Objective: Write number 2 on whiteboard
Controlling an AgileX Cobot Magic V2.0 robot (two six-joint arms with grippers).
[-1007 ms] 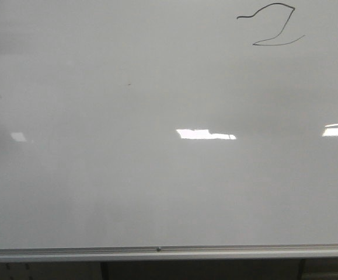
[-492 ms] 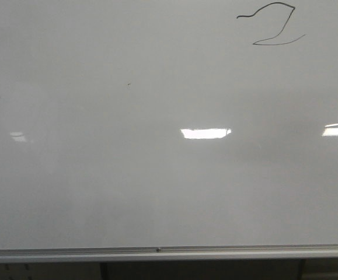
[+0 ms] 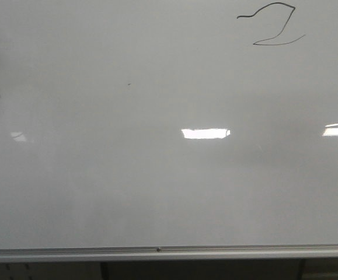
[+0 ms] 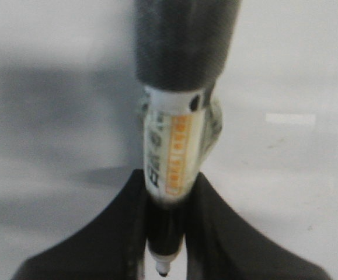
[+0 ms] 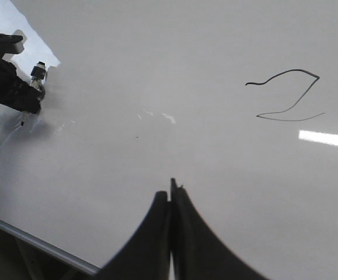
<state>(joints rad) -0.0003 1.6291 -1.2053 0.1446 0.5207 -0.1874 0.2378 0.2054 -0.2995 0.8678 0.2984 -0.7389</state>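
Straight ahead in the front view, the very large glossy pale grey-white whiteboard (image 3: 157, 175) fills nearly the whole frame, with its silver metal bottom rail (image 3: 157, 252) running along the lower edge. The small thin black hand-drawn number 2 (image 3: 272, 24) sits in the upper right of the frame, its wavy top, slanted stroke and flat base all drawn on the board surface. A bright rectangular light reflection (image 3: 205, 133) lies near the centre, another at the right edge, and a fainter one at the left. A tiny dark speck (image 3: 128, 84) shows left of centre in the upper half. A sliver of something dark touches the left edge near the top; what it is cannot be told from this view.

Next, in the left wrist view, the left tool (image 4: 164, 256) has its two black fingers (image 4: 227, 233) clamped on a white-labelled black marker pen (image 4: 171, 157) with an orange strip on its barrel. The pen's bare tip points to the bottom of the frame, between the fingers, with the board blurred behind it.

Finally, in the right wrist view, the right tool (image 5: 170, 233) has its two black fingers pressed together with nothing between them, low in the centre of the frame. The number 2 (image 5: 285, 96) lies in the upper right of the frame on the board. At the upper left, the left tool (image 5: 8, 73) appears dark against the board, with the marker pen (image 5: 33, 93) in it.
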